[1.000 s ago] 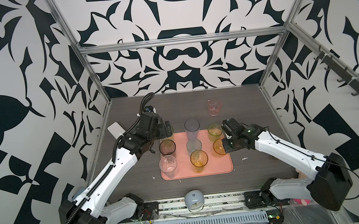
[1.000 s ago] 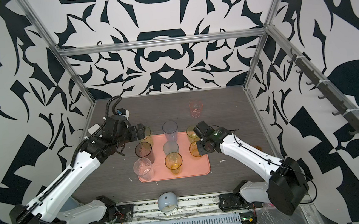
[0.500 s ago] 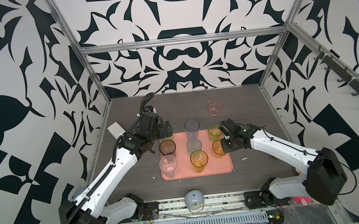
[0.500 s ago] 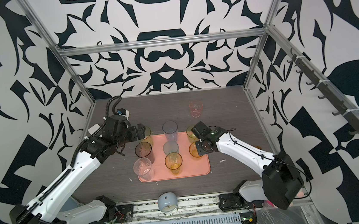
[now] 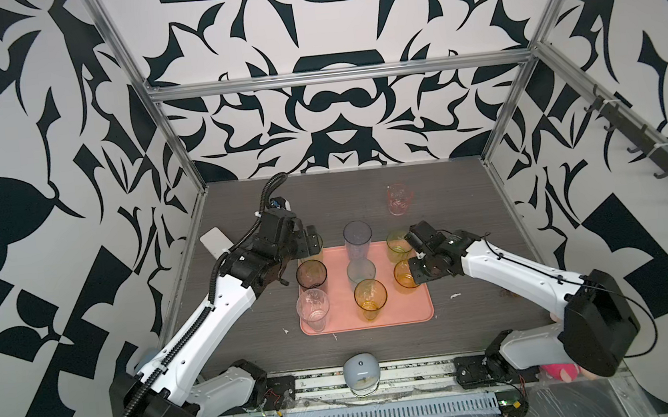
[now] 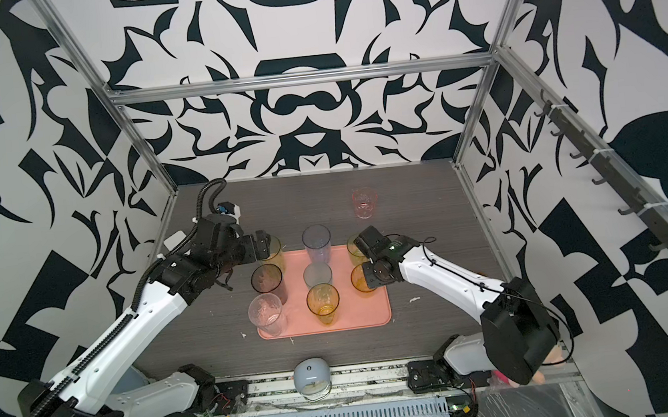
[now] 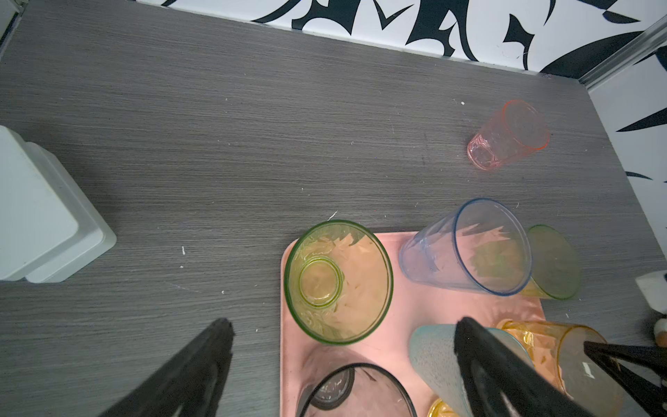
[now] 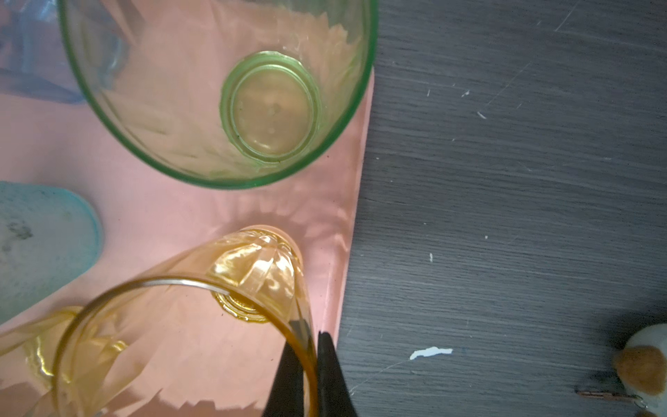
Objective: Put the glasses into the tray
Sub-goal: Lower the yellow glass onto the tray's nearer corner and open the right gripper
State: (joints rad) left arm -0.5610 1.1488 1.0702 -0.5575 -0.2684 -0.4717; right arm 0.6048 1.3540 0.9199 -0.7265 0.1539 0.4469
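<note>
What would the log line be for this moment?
left claw open, by green glass | right claw shut on amber glass rim, at tray edge | pink glass off tray

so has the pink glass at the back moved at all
No. The pink glass stands upright where it was in both top views, with the same gap behind the far right corner of the tray.

Tray (image 5: 411,312) crowded: glasses (image 5: 370,294) fill upper and left parts; lower right corner bare. Tabletop (image 5: 322,194) open across upper centre, lone pink glass (image 5: 398,199) upper right. Dome gadget (image 5: 362,376) at bottom centre.
</note>
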